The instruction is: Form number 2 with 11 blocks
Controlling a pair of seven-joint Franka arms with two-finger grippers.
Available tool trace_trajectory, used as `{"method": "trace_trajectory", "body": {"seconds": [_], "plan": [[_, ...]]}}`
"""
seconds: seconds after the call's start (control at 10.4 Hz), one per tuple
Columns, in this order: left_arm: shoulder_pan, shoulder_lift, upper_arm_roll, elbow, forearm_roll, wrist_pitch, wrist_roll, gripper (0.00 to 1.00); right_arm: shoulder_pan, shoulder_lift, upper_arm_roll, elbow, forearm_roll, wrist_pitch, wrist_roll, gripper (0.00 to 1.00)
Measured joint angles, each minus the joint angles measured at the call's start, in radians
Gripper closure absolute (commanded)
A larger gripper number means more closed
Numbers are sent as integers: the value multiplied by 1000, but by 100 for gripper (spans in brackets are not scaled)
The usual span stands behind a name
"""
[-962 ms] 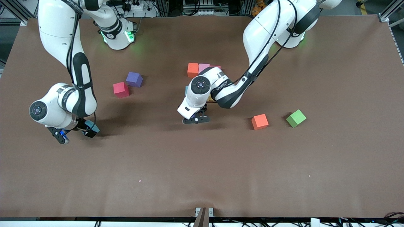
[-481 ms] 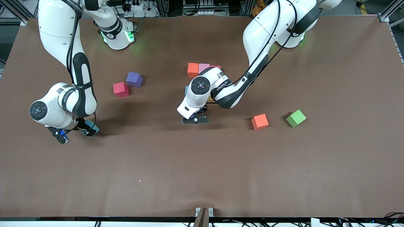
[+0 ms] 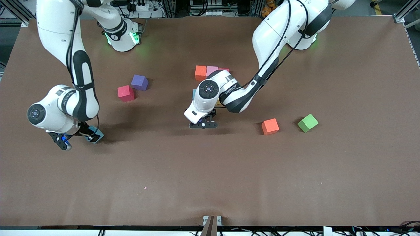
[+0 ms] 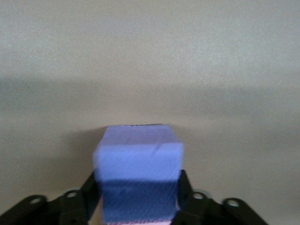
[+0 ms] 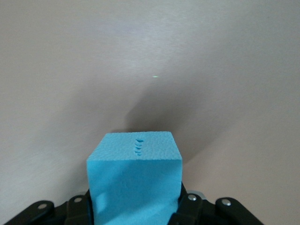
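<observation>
Found the right gripper (image 3: 93, 137) clenched on a light blue block (image 5: 134, 187) low over the table toward the right arm's end, and the left gripper (image 3: 203, 124) around a bluish block (image 4: 138, 173) at the near end of the part-built number 2 (image 3: 200, 72), grasp or release impossible to tell.

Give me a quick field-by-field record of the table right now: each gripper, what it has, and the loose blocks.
right gripper: low at the right arm's end of the table, shut on the light blue block
left gripper: low at mid-table, a bluish-purple block between its fingers; grip unclear
partial figure: orange block and pink block in a row, the rest hidden by the left arm
loose: red block beside purple block; second orange block
extra: green cube beside that orange block
</observation>
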Motion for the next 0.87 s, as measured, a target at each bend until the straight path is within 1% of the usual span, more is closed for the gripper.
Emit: {"method": "trace_trajectory", "body": {"seconds": [0.29, 0.48, 0.87], "plan": [[-8, -8, -17, 14, 0, 1, 0, 0, 18, -26, 0, 25, 0, -23, 24, 51], [-9, -32, -25, 22, 0, -1, -1, 0, 63, -26, 1, 28, 1, -24, 77, 51], [34, -113, -19, 27, -2, -95, -3, 0, 178, -26, 3, 54, 1, -23, 214, 51]]}}
